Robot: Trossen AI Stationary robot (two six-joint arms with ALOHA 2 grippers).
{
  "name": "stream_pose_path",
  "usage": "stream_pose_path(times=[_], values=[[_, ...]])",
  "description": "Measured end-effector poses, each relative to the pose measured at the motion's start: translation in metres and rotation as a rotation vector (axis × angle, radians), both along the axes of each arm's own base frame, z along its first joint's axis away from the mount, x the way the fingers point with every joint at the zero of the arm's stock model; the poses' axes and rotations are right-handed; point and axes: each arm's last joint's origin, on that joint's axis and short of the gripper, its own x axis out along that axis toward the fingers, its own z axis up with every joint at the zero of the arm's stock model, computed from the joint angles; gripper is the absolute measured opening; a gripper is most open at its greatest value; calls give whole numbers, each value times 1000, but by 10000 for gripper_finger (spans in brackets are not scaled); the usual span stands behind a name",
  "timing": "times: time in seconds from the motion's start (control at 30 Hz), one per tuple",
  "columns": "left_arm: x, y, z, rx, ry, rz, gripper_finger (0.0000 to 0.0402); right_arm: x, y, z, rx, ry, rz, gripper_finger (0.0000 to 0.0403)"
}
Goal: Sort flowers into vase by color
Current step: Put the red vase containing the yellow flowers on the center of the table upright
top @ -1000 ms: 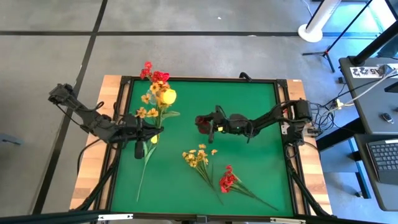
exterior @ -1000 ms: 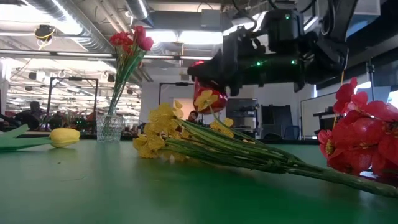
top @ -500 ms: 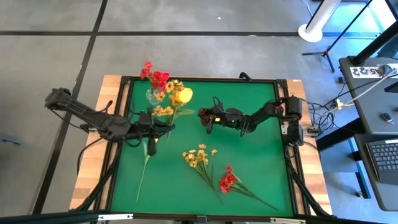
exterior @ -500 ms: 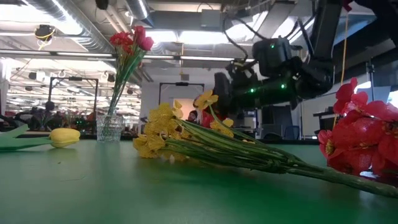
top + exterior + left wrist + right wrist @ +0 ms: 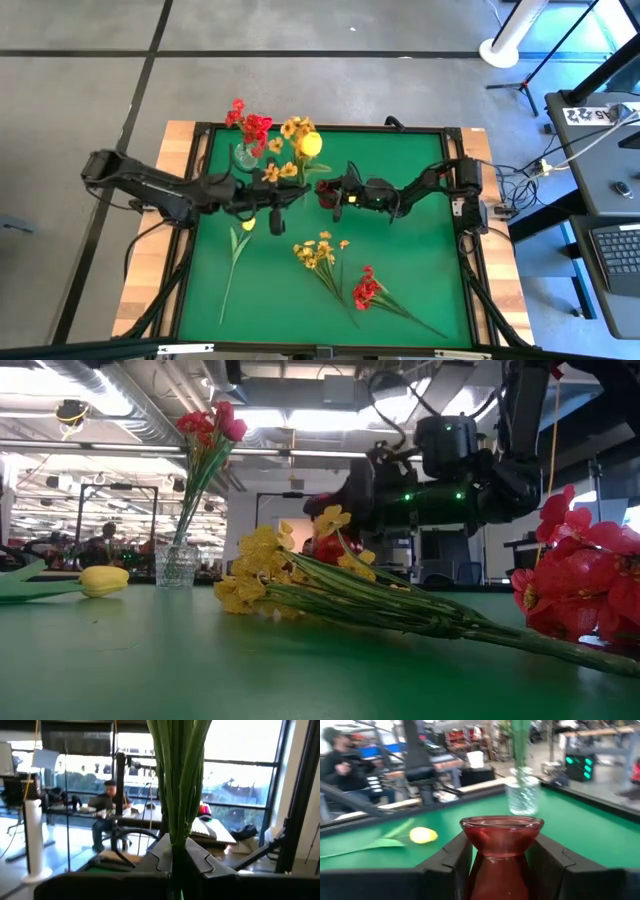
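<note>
Left gripper [image 5: 262, 196] clamped on a bunch of yellow flowers [image 5: 298, 142], stems pinched between the fingers, blossoms up and to the far right of the jaws, near the table's far edge. Long axis of the bunch slanting from the gripper toward the far right; in the left wrist view, green stems [image 5: 179, 775] rising straight out from between the fingers. Left arm stretched high across the mat from the left edge toward the middle.

Right gripper [image 5: 333, 193] closed around a red vase [image 5: 502, 851], just right of the held bunch, vase upright, mouth open upward. Right arm reaching in from the right edge, elbow bent.

Clear glass vase [image 5: 246, 155] with red flowers [image 5: 248, 122] at far left. Single yellow tulip [image 5: 247, 225] lying left of centre, stem running toward the near edge. Yellow spray [image 5: 318, 253] and red spray [image 5: 366, 290] lying near centre-right on the green mat [image 5: 420, 230], stems angled toward the near right.
</note>
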Motion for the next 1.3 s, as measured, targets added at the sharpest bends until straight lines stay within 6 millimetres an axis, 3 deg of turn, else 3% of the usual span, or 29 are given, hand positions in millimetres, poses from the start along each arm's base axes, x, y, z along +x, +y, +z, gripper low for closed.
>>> stream_pose_path(times=[0.27, 0.67, 1.3], values=[[28, 33, -27, 20, 3, -19, 5, 1, 17, 8, -83, -72, 61, 154], [52, 65, -74, -24, 66, 40, 5, 1, 17, 10, -89, -85, 57, 154], [45, 68, -63, 24, 101, 95, 5, 2, 17, 5, -81, -42, 61, 154]])
